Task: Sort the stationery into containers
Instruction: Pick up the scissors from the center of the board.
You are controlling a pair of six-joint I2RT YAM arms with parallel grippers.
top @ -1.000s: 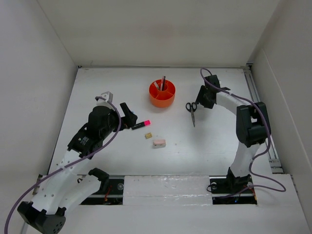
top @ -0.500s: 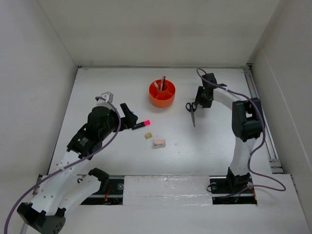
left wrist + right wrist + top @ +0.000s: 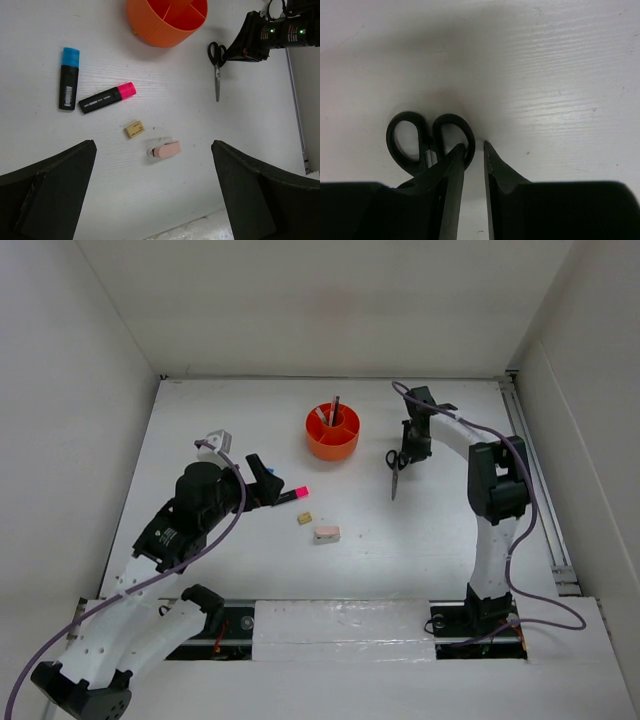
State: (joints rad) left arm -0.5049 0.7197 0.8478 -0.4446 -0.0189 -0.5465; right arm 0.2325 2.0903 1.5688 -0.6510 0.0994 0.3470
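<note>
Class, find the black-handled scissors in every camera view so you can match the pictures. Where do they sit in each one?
Top external: scissors right of centre, to the right of the orange organiser, blades toward the near edge.
Left wrist: scissors upper right, blades pointing down.
Right wrist: scissors left of centre, only the handle loops showing.
Shared landmark: the right claw, at the handles in all three.

The round orange organiser (image 3: 332, 448) has a dark pen (image 3: 336, 408) standing in it, closed black scissors (image 3: 217, 75) at its 4 o'clock, blades toward 6, pink-capped highlighter (image 3: 106, 98) at 7, blue-capped highlighter (image 3: 68, 79) at 8, tan eraser (image 3: 134, 129) and pinkish eraser (image 3: 166, 149) at 6
</note>
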